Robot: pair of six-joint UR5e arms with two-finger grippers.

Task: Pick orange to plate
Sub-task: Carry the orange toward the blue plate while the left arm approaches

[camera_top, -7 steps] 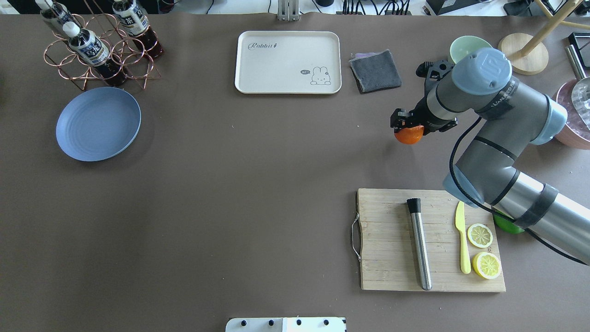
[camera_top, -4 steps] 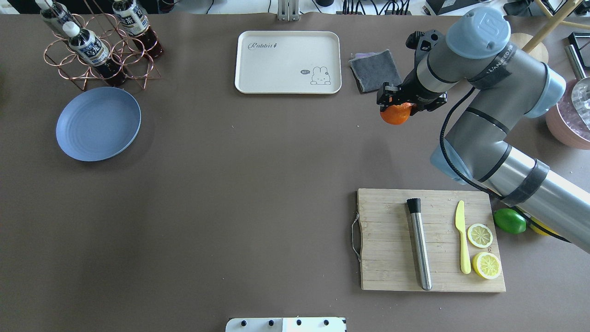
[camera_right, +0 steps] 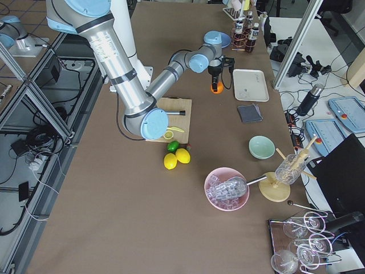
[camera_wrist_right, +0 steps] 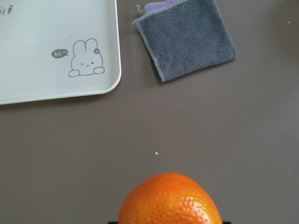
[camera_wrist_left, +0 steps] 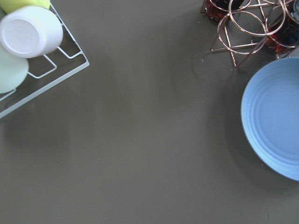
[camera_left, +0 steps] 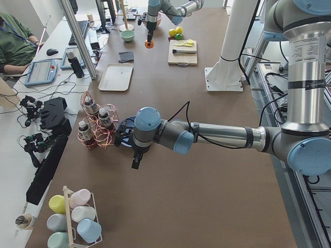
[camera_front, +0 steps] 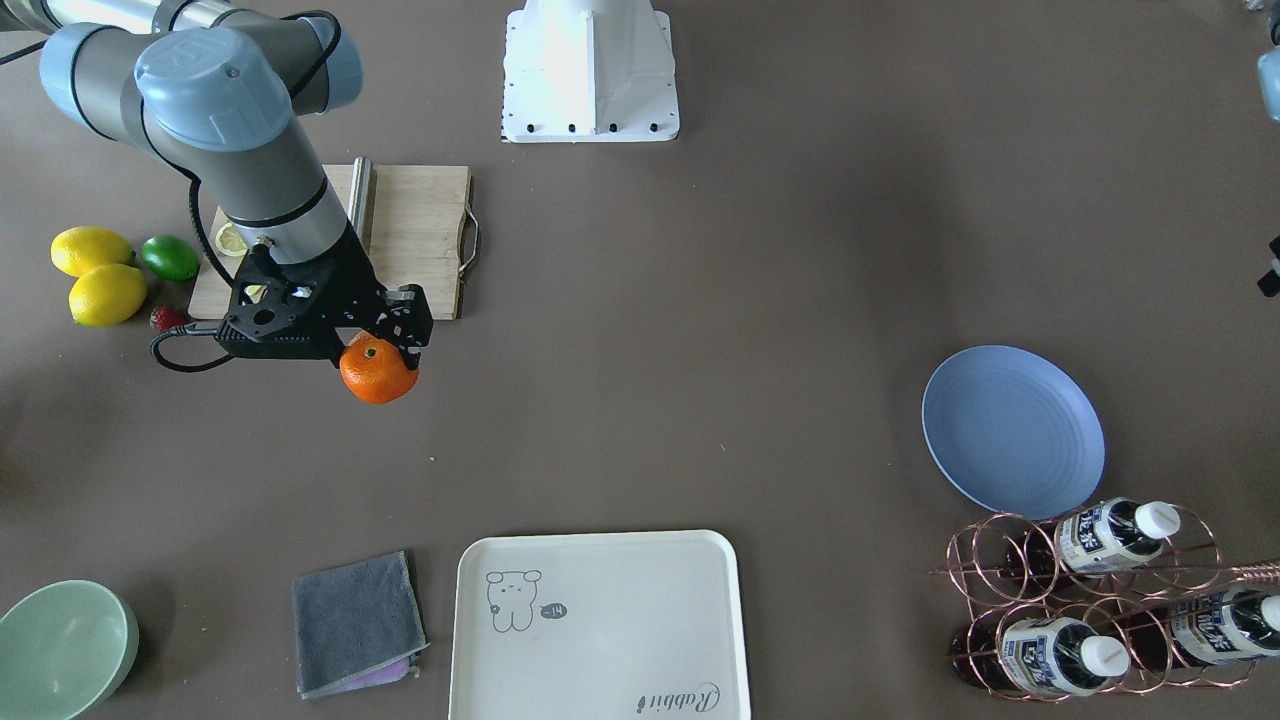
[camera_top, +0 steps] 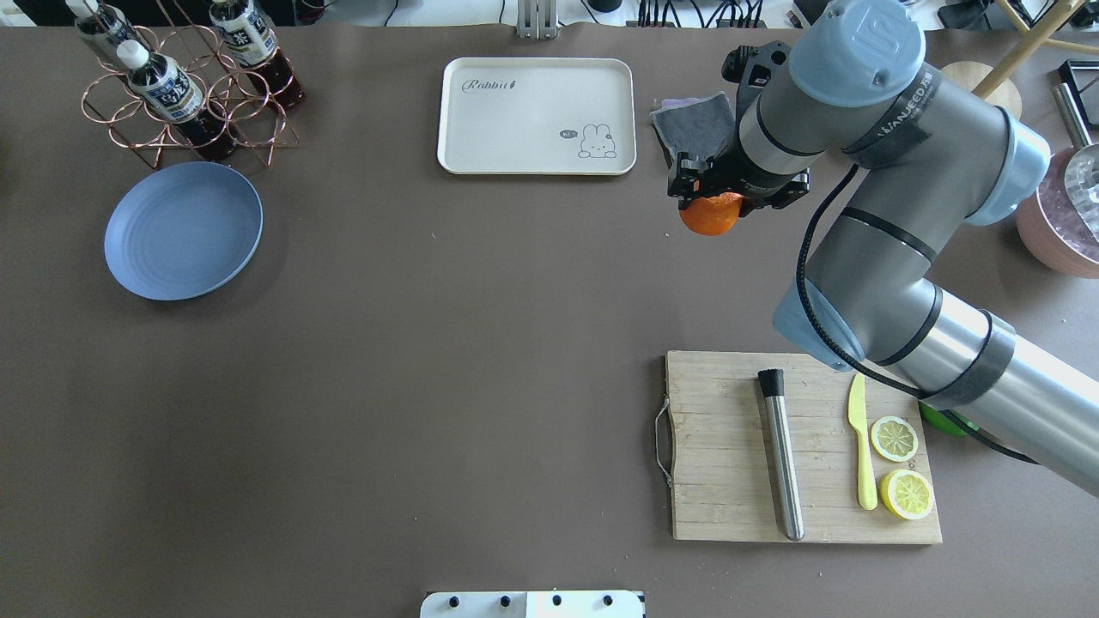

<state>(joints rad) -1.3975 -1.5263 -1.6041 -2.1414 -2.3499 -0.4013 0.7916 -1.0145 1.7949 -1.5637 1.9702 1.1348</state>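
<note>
Carrying the orange above the counter, the right jaws stay clamped on it and have swung it leftward over the last second. It now hangs near the grey cloth, closer to the plate yet well apart from it. Most of the crossing remains, I judge. The plate is bare, as are the cream tray and the green bowl. Whether the left jaws are parted, I cannot tell.

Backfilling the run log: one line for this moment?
phase: carry | right claw: shut on orange, above table | plate: empty, far side | left claw: by plate, state unclear
</note>
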